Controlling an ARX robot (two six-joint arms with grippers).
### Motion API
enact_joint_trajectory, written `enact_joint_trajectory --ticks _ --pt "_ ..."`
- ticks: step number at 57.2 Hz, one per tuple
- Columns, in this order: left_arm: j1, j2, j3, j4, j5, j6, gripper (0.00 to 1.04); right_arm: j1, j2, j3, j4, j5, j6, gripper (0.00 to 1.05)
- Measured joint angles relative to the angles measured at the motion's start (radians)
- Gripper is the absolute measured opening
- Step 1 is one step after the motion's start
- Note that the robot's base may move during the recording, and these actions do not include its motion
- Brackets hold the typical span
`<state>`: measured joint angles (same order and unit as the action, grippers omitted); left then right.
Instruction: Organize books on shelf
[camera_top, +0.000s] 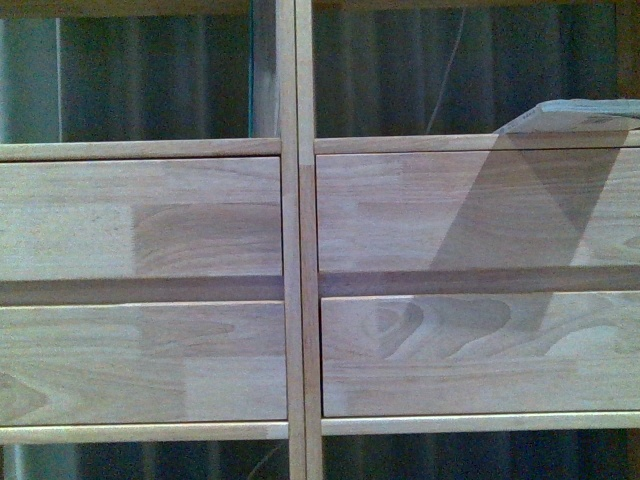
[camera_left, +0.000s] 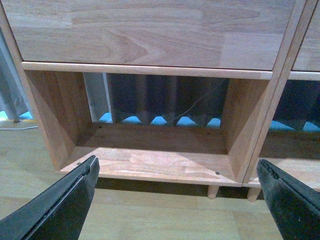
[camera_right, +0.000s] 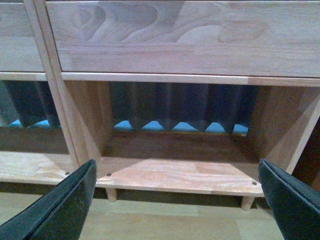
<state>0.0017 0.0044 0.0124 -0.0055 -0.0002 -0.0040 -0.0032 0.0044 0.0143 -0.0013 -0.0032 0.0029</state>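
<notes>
I face a dark pleated curtain (camera_top: 400, 70) far off, a blue strip (camera_left: 159, 120) beneath its hem, pale wooden floor (camera_left: 165, 217) near me.

Shelf (camera_top: 150, 432) seen head-on: its centre post (camera_top: 298, 250) splits four drawers (camera_top: 140, 215), two stacked left of the post and two stacked right of it. A book (camera_top: 585, 113) lies in the open compartment above the upper drawer, well right of the post. A curtain (camera_top: 400, 70) hangs behind the open compartments either side of the post. Below the drawers, the bottom compartments stand on peg legs (camera_left: 213, 191) above the floor (camera_left: 150, 220).
</notes>
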Motion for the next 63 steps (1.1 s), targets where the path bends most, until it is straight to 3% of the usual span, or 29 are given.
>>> enact_joint_trajectory --ticks 63 --pt "0.0 -0.001 0.0 0.0 0.0 0.0 0.97 0.0 0.0 0.0 0.0 0.0 0.0 0.98"
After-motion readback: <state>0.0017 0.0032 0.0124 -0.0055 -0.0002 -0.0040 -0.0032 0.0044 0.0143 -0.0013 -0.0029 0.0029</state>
